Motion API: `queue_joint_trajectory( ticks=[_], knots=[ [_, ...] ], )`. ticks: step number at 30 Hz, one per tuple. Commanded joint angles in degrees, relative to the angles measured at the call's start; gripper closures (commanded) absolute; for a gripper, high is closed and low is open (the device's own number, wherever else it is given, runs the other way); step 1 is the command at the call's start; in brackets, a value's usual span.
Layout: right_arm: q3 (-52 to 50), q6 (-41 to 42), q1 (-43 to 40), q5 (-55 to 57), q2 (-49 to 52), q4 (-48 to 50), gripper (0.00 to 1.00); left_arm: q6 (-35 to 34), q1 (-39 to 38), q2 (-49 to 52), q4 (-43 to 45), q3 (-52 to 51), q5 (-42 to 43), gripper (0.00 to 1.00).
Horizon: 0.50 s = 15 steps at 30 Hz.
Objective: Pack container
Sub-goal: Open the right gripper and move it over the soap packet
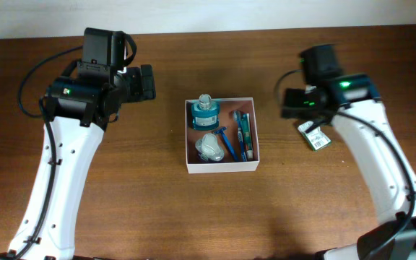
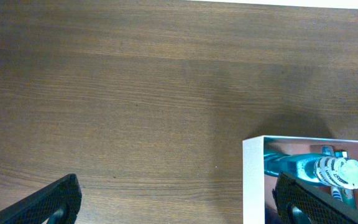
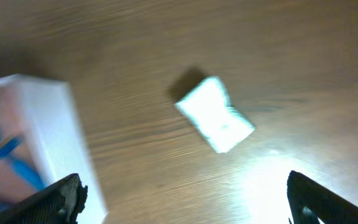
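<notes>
The container (image 1: 222, 166), a shallow white box with a pinkish inside, sits mid-table. In it lie a teal bottle (image 1: 205, 112), a clear plastic piece (image 1: 209, 147), a blue razor (image 1: 230, 142) and a green tube (image 1: 245, 133). A small green-and-white packet (image 1: 315, 136) lies on the wood to the container's right, under my right arm. My right gripper (image 3: 184, 186) hangs open and empty above the table, between the container wall (image 3: 55, 137) and the blurred packet (image 3: 216, 115). My left gripper (image 2: 176, 186) is open and empty, left of the container's corner (image 2: 253, 180), with the bottle (image 2: 303, 168) just inside.
Bare brown wood surrounds the box on all sides. The table's far edge meets a white wall at the top of the overhead view. Both white arms reach in from the near corners.
</notes>
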Motion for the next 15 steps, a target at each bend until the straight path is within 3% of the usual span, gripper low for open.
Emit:
queue_joint_trajectory(
  ticks=[1,8,15],
  knots=[
    [-1.68,-1.38,-6.51,1.68,0.46,0.46,0.01,0.94,0.20,-0.31,0.09,0.79,-0.79,0.01],
    [-4.17,-14.34,-14.99,-10.36,1.88,4.44,0.02,0.94,0.20,-0.31,0.09,0.79,-0.79,0.01],
    [-11.10,-21.94,-18.25,-19.56,5.27,11.72,0.02,0.92,0.20,-0.28,0.09,0.79,-0.79,0.01]
  ],
)
